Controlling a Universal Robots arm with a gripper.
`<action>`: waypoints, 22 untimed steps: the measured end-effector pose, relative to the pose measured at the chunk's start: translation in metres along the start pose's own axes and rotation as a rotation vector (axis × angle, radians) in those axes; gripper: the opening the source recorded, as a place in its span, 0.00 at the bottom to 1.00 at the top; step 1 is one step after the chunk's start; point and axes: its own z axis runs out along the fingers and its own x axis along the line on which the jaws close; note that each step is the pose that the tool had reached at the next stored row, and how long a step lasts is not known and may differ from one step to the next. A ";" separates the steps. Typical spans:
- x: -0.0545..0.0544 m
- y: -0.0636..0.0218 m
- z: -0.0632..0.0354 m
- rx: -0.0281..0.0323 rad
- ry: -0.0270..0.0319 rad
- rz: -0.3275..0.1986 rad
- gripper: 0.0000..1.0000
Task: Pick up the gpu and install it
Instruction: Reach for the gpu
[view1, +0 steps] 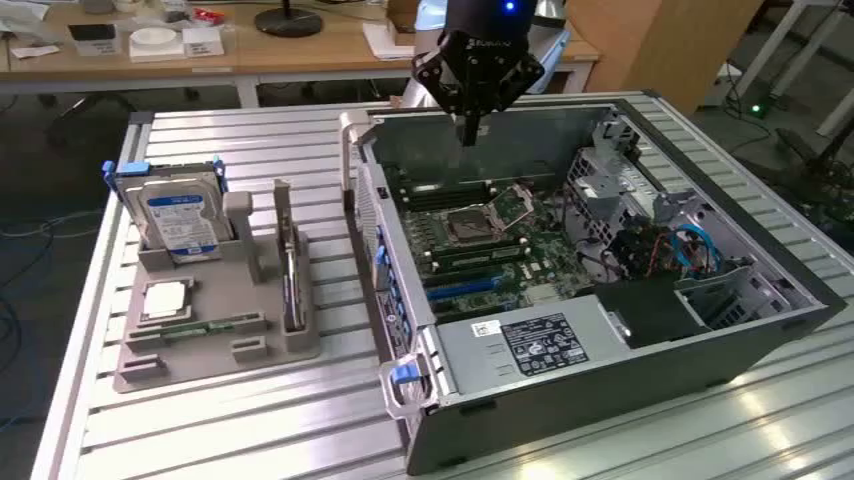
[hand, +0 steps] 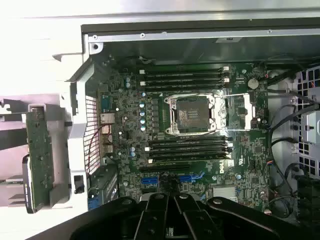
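Exterior view: the tool hangs clenched on nothing in front of the far wall of the open computer case, at 12 o'clock from the motherboard. The gpu stands on edge in the grey holder on the bench, at 9 o'clock from the case and well apart from the tool. Stored upright, it likely keeps its top edge free for gripping.

Wrist view: the fingers sit together, and beyond them the blue expansion slots lie bare, so no card is seated yet.
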 end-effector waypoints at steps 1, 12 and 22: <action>0.000 0.0000 0.0000 0.0000 0.0000 0.000 0.11; 0.013 -0.0010 -0.0004 0.0001 0.0000 0.000 0.11; 0.032 -0.0025 -0.0009 0.0001 0.0000 0.000 0.11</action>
